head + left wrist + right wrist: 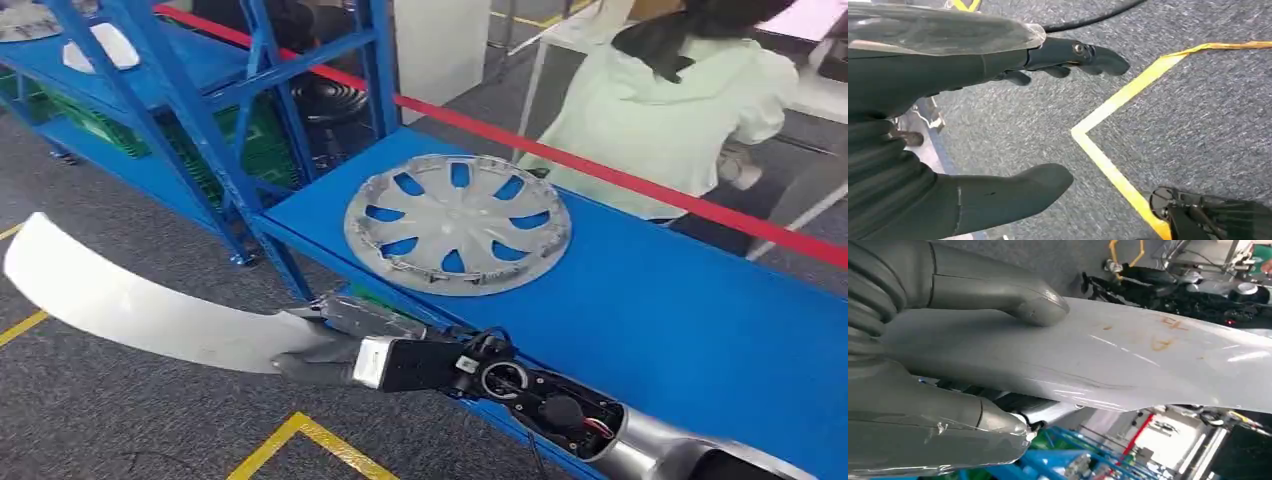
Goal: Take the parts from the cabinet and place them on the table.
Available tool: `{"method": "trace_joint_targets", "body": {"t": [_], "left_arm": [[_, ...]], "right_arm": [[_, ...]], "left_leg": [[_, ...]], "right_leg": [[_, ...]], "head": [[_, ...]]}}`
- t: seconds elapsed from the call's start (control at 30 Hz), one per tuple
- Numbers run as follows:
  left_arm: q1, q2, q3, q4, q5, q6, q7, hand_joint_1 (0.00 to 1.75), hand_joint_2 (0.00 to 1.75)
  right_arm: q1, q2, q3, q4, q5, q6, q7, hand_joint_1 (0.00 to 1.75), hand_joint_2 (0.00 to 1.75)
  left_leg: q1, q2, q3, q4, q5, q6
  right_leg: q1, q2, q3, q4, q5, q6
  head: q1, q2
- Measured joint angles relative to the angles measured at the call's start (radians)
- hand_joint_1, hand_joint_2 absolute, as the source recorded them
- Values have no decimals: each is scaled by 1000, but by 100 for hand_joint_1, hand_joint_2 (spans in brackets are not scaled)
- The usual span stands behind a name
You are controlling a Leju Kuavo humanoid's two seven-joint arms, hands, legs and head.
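Held part: a long, curved, glossy white plastic panel [130, 300] is clamped at one end in the right robot hand [318, 352], thumb [1035, 305] pressed on its broad face so the long piece does not swing.
Where it is: the panel hangs over the grey carpet, just off the near edge of the blue bench [650, 320], not yet over it, so the placing step looks unfinished.
Already on the bench: a round silver plastic wheel cover with spoke openings [457, 222] lies flat near the bench's cabinet end, leaving bare blue surface farther along, a likely landing spot for the panel.
Left robot hand: the left robot hand [1013, 120] holds nothing, dark fingers [1083, 55] spread apart from the thumb, above carpet marked with yellow tape [1118, 100].
Cabinet: the blue steel shelving cabinet [230, 110] stands beyond the bench's end; another pale part [100, 45] rests on a shelf.
Bystander: a person in a pale green top [680, 110] sits behind the bench, past a red rail [600, 170].
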Motion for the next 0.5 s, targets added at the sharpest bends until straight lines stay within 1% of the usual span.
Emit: {"method": "trace_joint_targets", "body": {"t": [0.03,0.07,0.1,0.13,0.17,0.2,0.23,0.27,0.3,0.33,0.37,0.4,0.43,0.47,0.5], "left_arm": [[0,0,0,0,-3,-2,0,0,175],[1,1,0,0,-3,-5,0,0,175],[2,1,0,0,-3,-6,0,0,175],[3,1,0,0,-5,-7,0,0,175],[3,1,0,0,-6,-7,0,0,175],[2,1,0,0,-7,-7,0,0,175],[-2,1,0,0,-9,-8,0,0,175],[-2,1,0,0,-9,-8,-1,0,175],[3,1,0,0,-9,-8,-3,0,175],[7,1,0,0,-9,-9,-9,0,175],[9,2,0,0,-9,-9,-14,0,175],[8,-1,0,0,-11,-9,-16,0,175],[4,-1,0,0,-13,-9,-16,0,175],[2,-2,0,0,-13,-10,-16,0,175],[1,-3,0,0,-13,-10,-14,0,175]], "right_arm": [[8,0,-2,3,3,-4,1,173,175],[13,0,-4,4,4,-5,2,173,175],[14,0,-5,5,4,-6,2,173,175],[14,0,-7,5,4,-6,2,173,175],[14,0,-8,5,4,-7,2,173,175],[15,0,-9,6,4,-8,2,173,175],[18,0,-12,7,5,-10,2,173,175],[22,0,-16,7,6,-11,3,173,175],[24,0,-19,7,6,-13,3,173,175],[24,0,-21,7,6,-14,2,173,175],[24,0,-22,7,6,-15,2,173,175],[26,0,-23,7,8,-15,3,173,175],[27,0,-25,6,10,-17,3,173,175],[30,0,-27,6,10,-20,4,173,175],[37,-1,-31,6,10,-21,5,173,175]], "left_leg": [[0,-15,1,0,0,0],[0,-30,3,1,0,0],[0,-45,5,2,-1,-1],[1,-59,8,3,-3,-4],[2,-73,11,5,-6,-8],[4,-81,7,6,-7,-11],[0,-97,-1,15,-8,-17],[6,-106,-5,12,-4,-24],[7,-115,-7,9,-2,-32],[9,-127,-7,5,0,-39],[9,-119,-8,11,-4,-40],[5,-60,-19,39,-22,-42],[4,-24,-56,112,-63,-46],[6,-9,-99,195,-100,-50],[7,0,-144,280,-133,-53]], "right_leg": [[0,1,-25,42,-4,2],[-1,1,-26,30,18,1],[-2,3,-5,-24,58,0],[-4,10,33,-115,113,-2],[-8,37,76,-214,167,-4],[-13,93,96,-273,177,-7],[-14,93,101,-289,176,-9],[-11,85,99,-285,176,-11],[-4,76,99,-285,175,-16],[-5,64,102,-287,178,-24],[-12,49,110,-301,184,-33],[-11,36,115,-305,185,-36],[-10,24,115,-306,184,-41],[-7,10,115,-306,183,-42],[-5,-6,115,-306,182,-44]], "head": [[3,0],[5,0],[8,0],[11,0],[13,0],[12,0],[9,0],[8,0],[8,0],[10,0],[9,0],[4,0],[-11,0],[-17,0],[-18,0]]}}
